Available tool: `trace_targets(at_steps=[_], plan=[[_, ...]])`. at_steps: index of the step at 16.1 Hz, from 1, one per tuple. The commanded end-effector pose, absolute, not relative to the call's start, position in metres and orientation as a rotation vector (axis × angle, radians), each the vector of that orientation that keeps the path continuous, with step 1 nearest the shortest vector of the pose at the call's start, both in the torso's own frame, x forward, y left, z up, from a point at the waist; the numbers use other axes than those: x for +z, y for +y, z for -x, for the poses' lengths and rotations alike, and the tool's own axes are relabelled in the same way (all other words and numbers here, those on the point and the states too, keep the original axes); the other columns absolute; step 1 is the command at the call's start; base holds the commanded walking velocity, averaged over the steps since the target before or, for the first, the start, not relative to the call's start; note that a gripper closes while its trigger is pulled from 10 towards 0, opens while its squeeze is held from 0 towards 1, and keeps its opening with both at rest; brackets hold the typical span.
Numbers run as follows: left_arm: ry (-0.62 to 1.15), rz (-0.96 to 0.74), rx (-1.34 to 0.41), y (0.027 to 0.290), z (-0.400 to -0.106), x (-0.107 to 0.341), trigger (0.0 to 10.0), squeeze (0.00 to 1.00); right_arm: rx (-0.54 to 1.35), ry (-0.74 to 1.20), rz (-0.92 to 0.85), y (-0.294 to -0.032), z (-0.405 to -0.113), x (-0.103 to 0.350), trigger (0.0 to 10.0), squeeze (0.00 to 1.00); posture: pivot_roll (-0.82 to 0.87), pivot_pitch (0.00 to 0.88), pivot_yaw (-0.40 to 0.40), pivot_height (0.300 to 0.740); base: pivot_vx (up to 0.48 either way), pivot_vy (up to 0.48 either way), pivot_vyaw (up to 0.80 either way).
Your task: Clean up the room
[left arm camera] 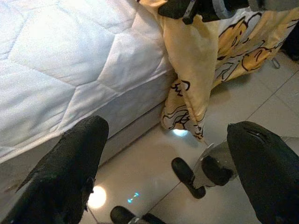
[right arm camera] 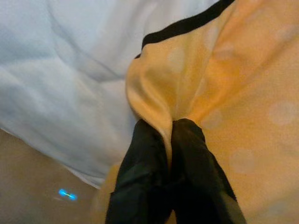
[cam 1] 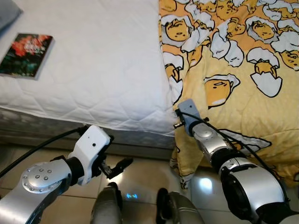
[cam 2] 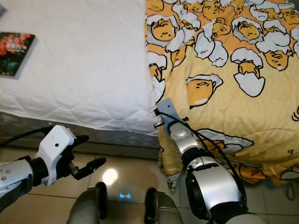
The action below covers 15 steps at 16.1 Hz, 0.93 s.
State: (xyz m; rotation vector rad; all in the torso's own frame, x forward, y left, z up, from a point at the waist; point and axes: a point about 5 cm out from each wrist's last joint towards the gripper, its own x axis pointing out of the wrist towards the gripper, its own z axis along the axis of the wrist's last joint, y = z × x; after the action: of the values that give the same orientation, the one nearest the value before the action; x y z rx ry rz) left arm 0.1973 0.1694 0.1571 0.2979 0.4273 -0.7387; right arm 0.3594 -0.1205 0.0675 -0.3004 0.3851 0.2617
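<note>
A yellow blanket (cam 1: 233, 79) with a cartoon egg print covers the right part of the bed and hangs over its front edge to the floor. My right gripper (right arm camera: 169, 129) is shut on a fold of the blanket's black-trimmed edge, at the mattress's front edge. Low on the left, in front of the bed base, my left gripper (cam 2: 86, 151) stands open over the tiles and holds nothing. Its two fingers (left arm camera: 70, 172) are spread wide.
The white quilted mattress (cam 1: 103, 70) carries a book (cam 1: 25, 53) with a red flower cover at the far left. A grey pillow corner (cam 1: 7, 11) shows behind the book. My own legs (cam 1: 107, 205) stand on the glossy tile floor (cam 1: 140, 175) close to the bed.
</note>
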Motion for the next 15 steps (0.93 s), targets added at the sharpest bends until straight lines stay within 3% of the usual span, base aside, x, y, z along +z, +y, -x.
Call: trace_targets(at_steps=[1, 3, 8, 12, 13, 14, 15], plan=[[0.434, -0.288, -0.746, 0.173, -0.197, 0.155, 10.0, 0.23, 0.280, 0.409, 0.190, -0.120, -0.354, 0.061, 0.0, 0.00, 0.17, 0.166, -0.044, 0.740, 0.000, 0.000, 0.00], [0.441, -0.288, -0.722, 0.182, -0.200, 0.152, 10.0, 0.24, 0.420, 0.384, 0.001, -0.100, -0.354, 0.067, 0.0, 0.00, 0.15, 0.141, -0.014, 0.740, 0.000, 0.000, 0.00], [0.425, -0.300, -0.716, 0.185, -0.206, 0.153, 10.0, 0.24, 0.659, 0.327, -0.230, -0.052, -0.347, 0.081, 0.0, 0.00, 0.16, 0.142, -0.010, 0.740, 0.000, 0.000, 0.00], [0.422, -0.309, -0.721, 0.188, -0.208, 0.151, 10.0, 0.24, 0.741, 0.305, -0.280, -0.030, -0.348, 0.095, 0.0, 0.00, 0.16, 0.133, -0.011, 0.740, 0.000, 0.000, 0.00], [0.421, -0.309, -0.722, 0.187, -0.208, 0.151, 10.0, 0.24, 0.739, 0.336, -0.228, -0.031, -0.346, 0.090, 1.0, 0.00, 0.16, 0.128, -0.012, 0.740, 0.000, 0.000, 0.00], [0.418, -0.307, -0.726, 0.185, -0.209, 0.150, 10.0, 0.23, 0.740, 0.407, -0.141, -0.033, -0.341, 0.077, 10.0, 0.00, 0.15, 0.111, -0.016, 0.740, 0.000, 0.000, 0.00], [0.415, -0.305, -0.726, 0.183, -0.210, 0.148, 10.0, 0.23, 0.740, 0.434, -0.111, -0.036, -0.335, 0.068, 10.0, 0.49, 0.15, 0.099, -0.019, 0.740, 0.000, 0.000, 0.00]])
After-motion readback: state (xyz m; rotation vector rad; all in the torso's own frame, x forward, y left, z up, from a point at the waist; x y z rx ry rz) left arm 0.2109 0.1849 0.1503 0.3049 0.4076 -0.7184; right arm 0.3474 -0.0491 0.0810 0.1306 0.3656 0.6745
